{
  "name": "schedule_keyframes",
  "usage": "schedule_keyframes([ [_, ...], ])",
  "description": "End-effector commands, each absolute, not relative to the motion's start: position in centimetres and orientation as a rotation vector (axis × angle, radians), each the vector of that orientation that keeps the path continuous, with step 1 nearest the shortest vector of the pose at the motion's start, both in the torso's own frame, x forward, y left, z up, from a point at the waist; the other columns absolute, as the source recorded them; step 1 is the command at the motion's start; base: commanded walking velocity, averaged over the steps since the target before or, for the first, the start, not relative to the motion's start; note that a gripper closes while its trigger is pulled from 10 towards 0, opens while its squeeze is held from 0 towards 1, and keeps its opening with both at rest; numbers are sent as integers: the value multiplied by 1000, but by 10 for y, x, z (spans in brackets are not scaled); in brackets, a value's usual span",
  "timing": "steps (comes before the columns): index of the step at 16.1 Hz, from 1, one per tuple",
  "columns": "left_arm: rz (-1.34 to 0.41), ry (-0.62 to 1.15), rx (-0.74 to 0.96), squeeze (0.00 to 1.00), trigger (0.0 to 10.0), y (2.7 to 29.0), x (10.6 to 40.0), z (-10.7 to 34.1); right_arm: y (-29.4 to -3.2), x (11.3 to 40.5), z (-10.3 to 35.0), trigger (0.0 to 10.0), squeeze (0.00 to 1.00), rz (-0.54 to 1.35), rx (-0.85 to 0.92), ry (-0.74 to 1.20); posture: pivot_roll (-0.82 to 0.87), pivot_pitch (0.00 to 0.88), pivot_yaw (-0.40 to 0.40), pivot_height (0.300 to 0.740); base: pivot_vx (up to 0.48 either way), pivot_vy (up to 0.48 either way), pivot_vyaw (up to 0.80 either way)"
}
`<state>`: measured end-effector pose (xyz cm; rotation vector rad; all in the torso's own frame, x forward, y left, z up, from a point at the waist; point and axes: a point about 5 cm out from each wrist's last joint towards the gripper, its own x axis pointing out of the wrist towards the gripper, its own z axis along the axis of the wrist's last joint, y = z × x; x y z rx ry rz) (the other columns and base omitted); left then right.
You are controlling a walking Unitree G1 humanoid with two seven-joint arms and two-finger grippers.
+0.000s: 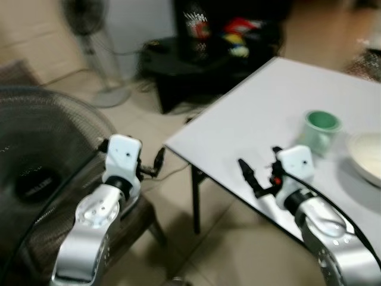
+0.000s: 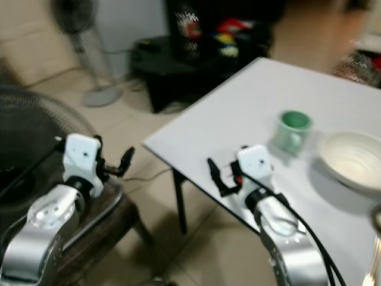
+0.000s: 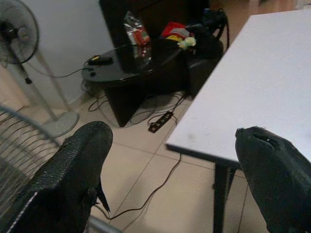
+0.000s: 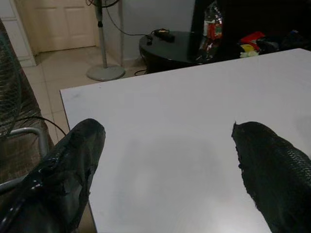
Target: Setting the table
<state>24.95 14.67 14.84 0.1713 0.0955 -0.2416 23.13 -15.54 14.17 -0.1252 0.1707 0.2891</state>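
Green and small, the cup [image 2: 293,131] is standing upright on the white table [image 2: 250,101], with the white bowl [image 2: 351,159] sitting close by at about 4 o'clock from it. Both look hard and smooth, so they may be slippery, and they could break if dropped. The cup looks light. A good place to hold it is likely around its sides, near the middle. The bowl is wider and looks heavier, so pinching its rim may work best.

At about 7 o'clock from the cup, the right gripper [image 2: 221,174] is hovering over the table's near edge, fingers spread wide apart and holding nothing. The left gripper [image 1: 156,164] is reaching out past the table corner, above the tiled floor [image 1: 238,250], and its fingers are open and empty too.

Farther away, a standing fan [image 1: 95,36] and a dark low table [image 3: 121,68] with snack packets are sitting by the wall. A big fan grille [image 1: 36,161] is showing beside the left arm.
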Motion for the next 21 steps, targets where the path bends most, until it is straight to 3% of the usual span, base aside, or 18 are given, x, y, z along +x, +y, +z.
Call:
schedule_keyframes([
  [1, -220, 91, 205, 0, 10000, 152, 256, 151, -145, 234, 150, 10000, 1000, 326, -99, 139, 81, 0, 82, 740, 0, 0, 800],
  [7, -149, 101, 205, 0, 10000, 158, 245, 147, -142, 237, 143, 10000, 1000, 382, -121, 147, 141, 0, 30, 740, 0, 0, 800],
  [13, -167, 61, 230, 0, 10000, 155, 252, 153, -150, 246, 157, 10000, 1000, 286, -152, 41, 115, 0, 60, 740, 0, 0, 800],
  [16, -50, -75, 258, 0, 10000, 158, 261, 163, -155, 247, 155, 10000, 1000, 225, -143, -3, 108, 0, 77, 740, 0, 0, 800],
  [20, -21, 9, 252, 0, 10000, 172, 263, 161, -152, 243, 149, 10000, 1000, 283, -140, 84, 107, 0, 72, 740, 0, 0, 800],
  [21, -82, 31, 234, 0, 10000, 172, 261, 159, -152, 243, 148, 10000, 1000, 291, -112, 90, 116, 0, 58, 740, 0, 0, 800],
])
